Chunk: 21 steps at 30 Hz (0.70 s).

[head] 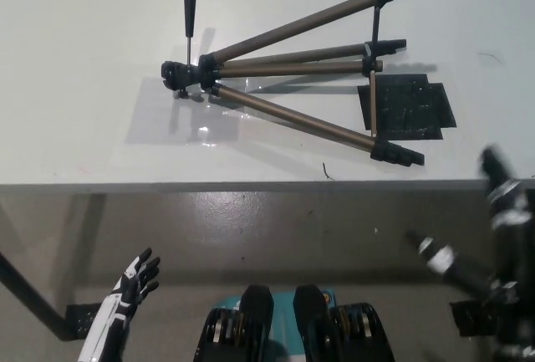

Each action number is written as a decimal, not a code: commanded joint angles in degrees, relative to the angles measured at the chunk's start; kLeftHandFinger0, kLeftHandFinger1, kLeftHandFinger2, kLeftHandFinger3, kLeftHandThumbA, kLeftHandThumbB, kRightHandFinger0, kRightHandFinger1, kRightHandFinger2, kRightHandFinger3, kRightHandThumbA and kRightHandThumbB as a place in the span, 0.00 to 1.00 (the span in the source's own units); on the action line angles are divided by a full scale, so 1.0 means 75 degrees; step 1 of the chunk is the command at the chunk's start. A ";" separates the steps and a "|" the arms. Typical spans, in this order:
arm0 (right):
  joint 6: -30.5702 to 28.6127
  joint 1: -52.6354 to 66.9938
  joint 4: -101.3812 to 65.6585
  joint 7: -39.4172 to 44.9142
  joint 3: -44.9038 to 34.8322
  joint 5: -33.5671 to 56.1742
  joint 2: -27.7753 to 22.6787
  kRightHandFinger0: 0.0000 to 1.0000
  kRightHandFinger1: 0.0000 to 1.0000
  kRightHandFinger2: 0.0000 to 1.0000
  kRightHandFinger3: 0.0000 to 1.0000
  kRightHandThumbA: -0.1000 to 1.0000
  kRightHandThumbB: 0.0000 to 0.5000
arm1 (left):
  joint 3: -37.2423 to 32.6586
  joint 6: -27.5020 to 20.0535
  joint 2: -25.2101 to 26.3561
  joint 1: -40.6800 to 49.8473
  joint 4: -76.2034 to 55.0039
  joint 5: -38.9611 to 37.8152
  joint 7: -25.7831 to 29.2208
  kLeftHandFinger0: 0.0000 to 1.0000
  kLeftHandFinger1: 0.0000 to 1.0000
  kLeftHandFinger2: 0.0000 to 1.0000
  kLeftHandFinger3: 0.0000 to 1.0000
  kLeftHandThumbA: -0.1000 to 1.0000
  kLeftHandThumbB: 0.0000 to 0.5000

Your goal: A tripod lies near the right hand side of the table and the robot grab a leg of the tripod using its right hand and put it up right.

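The left hand (134,282) sits at the lower left of the frame, below the table edge, its white forearm cut off by the bottom border; its fingers are spread wide and hold nothing. The table (84,86) is white, smooth and faintly glossy, filling the upper half; beneath its front edge lies a grey, mottled floor (276,228). The tripod (292,86) lies flat on the table, centre to upper right, its black head pointing left and thin handle pointing to the back, three bronze metal legs fanning right to black feet. A flat black patch (410,109) lies partly under the legs. The right hand (497,237) at the lower right is blurred and partly cut off; I cannot tell how its fingers stand.
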 commanded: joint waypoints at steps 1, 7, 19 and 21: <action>0.1068 -0.1115 -0.1283 0.0305 -0.0345 -0.0725 -0.0544 1.00 1.00 1.00 1.00 0.99 0.73 | -0.0067 -0.0351 0.0143 -0.0078 -0.0261 -0.0025 -0.0216 1.00 1.00 1.00 1.00 1.00 0.65; 0.3344 -0.3565 -0.1601 0.1383 -0.0267 -0.1662 -0.1701 1.00 1.00 1.00 1.00 0.94 0.88 | -0.0038 -0.0461 0.0114 -0.0066 -0.0132 0.0046 -0.0195 1.00 1.00 1.00 1.00 1.00 0.68; 0.4206 -0.8368 0.2509 0.2805 0.1869 -0.3484 -0.2424 1.00 1.00 1.00 1.00 0.98 1.00 | -0.0089 -0.0320 0.0169 0.0001 -0.0208 0.0124 -0.0254 1.00 1.00 1.00 1.00 1.00 0.62; 0.4270 -0.8944 0.3274 0.3023 0.2269 -0.3637 -0.2327 1.00 1.00 1.00 1.00 0.96 1.00 | -0.0089 -0.0323 0.0194 -0.0016 -0.0168 0.0242 -0.0213 1.00 1.00 1.00 1.00 1.00 0.63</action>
